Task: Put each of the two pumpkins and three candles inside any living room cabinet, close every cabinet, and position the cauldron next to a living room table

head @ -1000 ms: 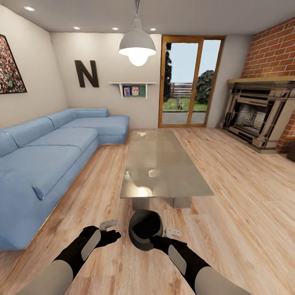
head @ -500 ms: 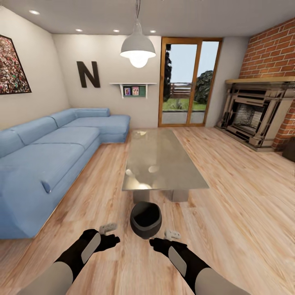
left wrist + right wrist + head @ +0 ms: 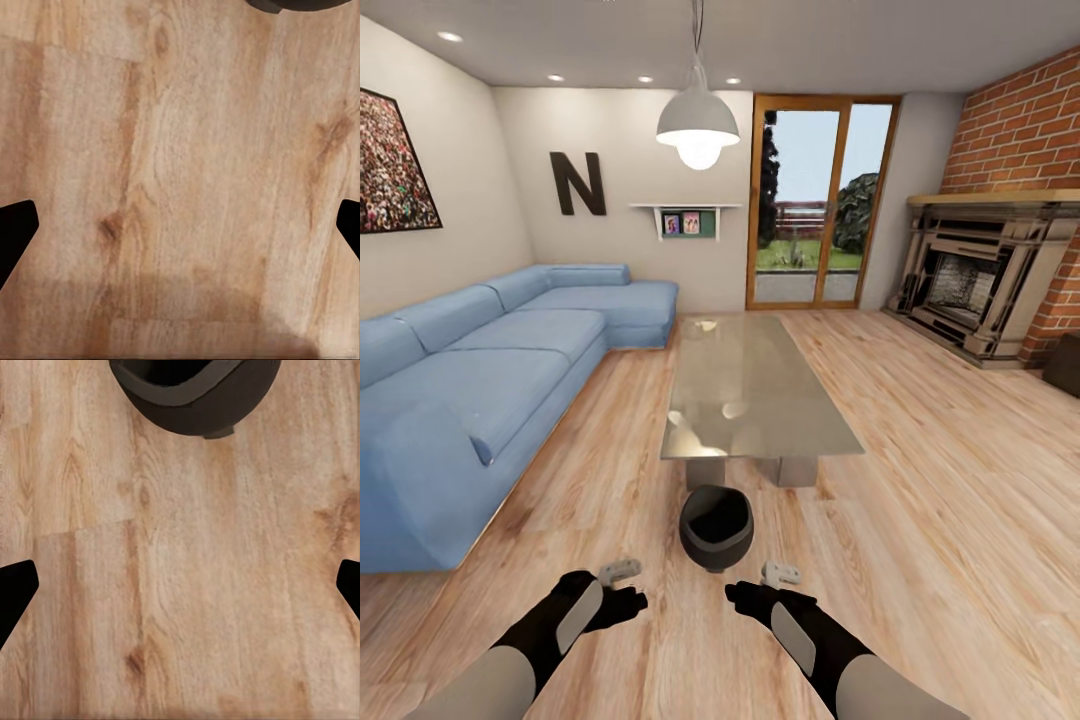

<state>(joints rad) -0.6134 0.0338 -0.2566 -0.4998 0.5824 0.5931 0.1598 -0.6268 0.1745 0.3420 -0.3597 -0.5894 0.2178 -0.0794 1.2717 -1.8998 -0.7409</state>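
Living-room floor (image 3: 920, 520): cauldron (image 3: 716, 526) set just before the table (image 3: 755, 395), as tasked; our left end effector (image 3: 622, 571) and right end effector (image 3: 780, 575) hang spread, empty

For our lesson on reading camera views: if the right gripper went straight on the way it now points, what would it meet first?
Probably the bare wooden floor: the right gripper looks down at planks between its open fingers. The cauldron sits off toward the view's edge.

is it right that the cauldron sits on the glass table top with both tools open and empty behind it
Not quite. The head view shows the cauldron sitting on the wood floor just short of the table, not on its glass top. The left tool and right tool are open and empty.
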